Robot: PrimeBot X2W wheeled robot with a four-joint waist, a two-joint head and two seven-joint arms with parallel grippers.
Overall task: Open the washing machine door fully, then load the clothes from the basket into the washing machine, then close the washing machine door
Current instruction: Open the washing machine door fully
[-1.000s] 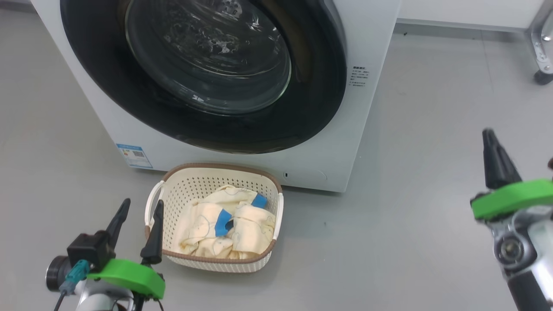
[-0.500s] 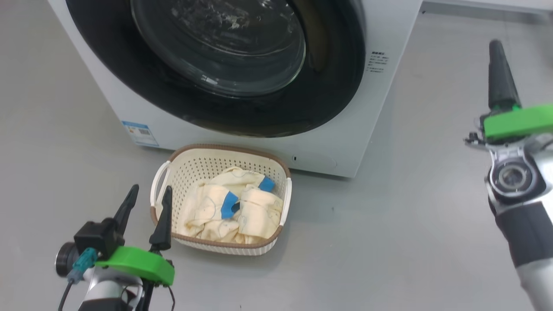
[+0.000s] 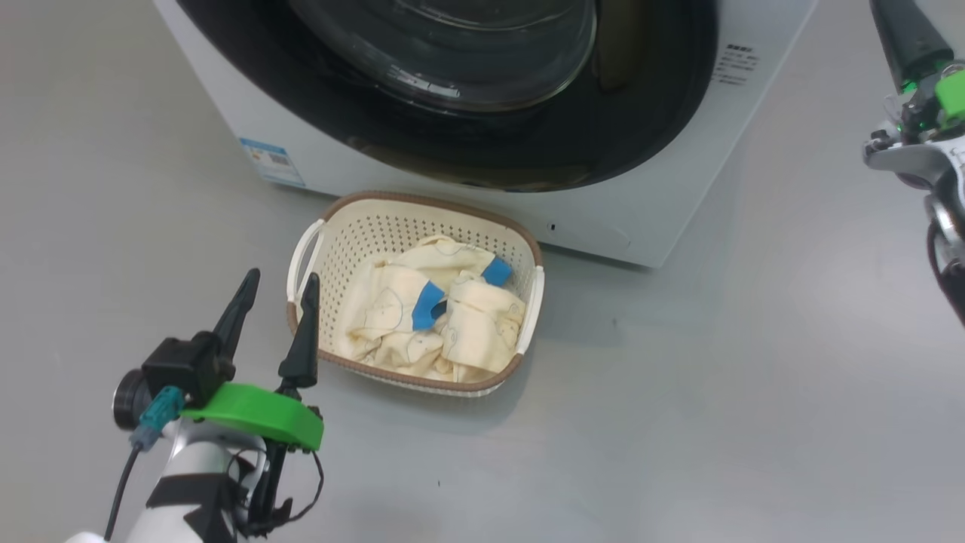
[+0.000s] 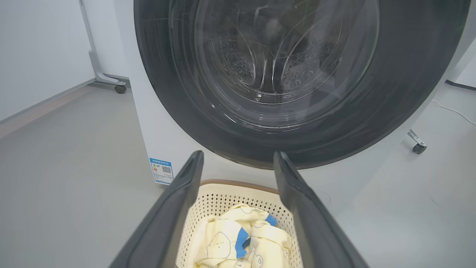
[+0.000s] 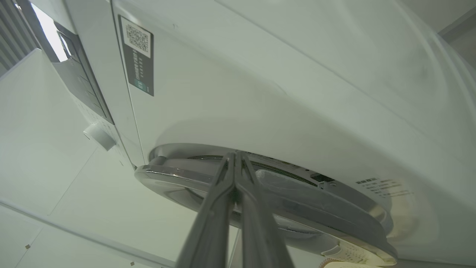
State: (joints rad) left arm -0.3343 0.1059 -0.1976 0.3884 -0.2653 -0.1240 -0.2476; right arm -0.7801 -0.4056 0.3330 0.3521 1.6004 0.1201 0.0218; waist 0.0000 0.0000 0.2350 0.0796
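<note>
The washing machine stands at the top of the head view, its black-rimmed glass door slightly ajar. On the floor before it sits the cream basket with the pale yellow clothes inside. My left gripper hovers open just left of the basket. In the left wrist view its fingers frame the basket, the clothes and the door. My right gripper is raised at the machine's right side. Shut and empty, the right gripper points at the door's edge.
Grey floor lies around the basket and to the right of the machine. In the left wrist view, a wheeled frame leg stands far left, a caster and a white cable lie right of the machine. A control knob shows above the door.
The head camera has shifted, sliding the scene up and right. My right gripper has risen well beyond that, up toward the door's right edge. The left gripper stays open beside the basket.
</note>
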